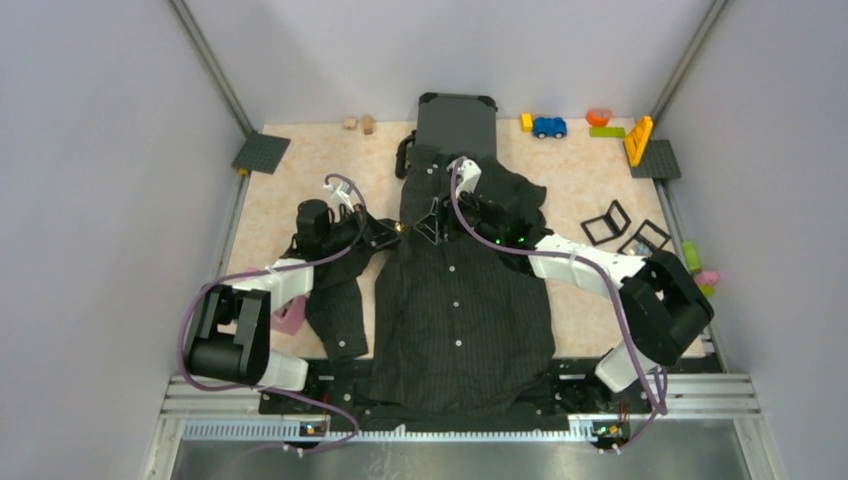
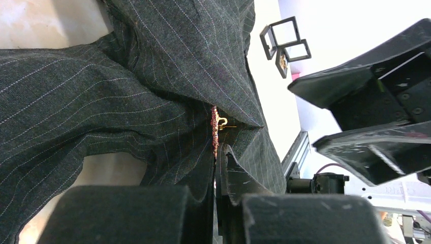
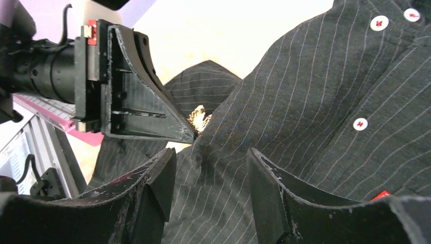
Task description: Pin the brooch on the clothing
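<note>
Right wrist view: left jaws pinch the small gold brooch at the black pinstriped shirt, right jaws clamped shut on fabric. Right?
No: right jaws stand open over the black pinstriped shirt, as the right wrist view shows. Left jaws do pinch the small gold brooch.

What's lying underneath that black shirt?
A dark grey suitcase sticks out past the shirt collar; its near part is covered. Elsewhere the tan table shows around it. Anything else beneath is hidden.
</note>
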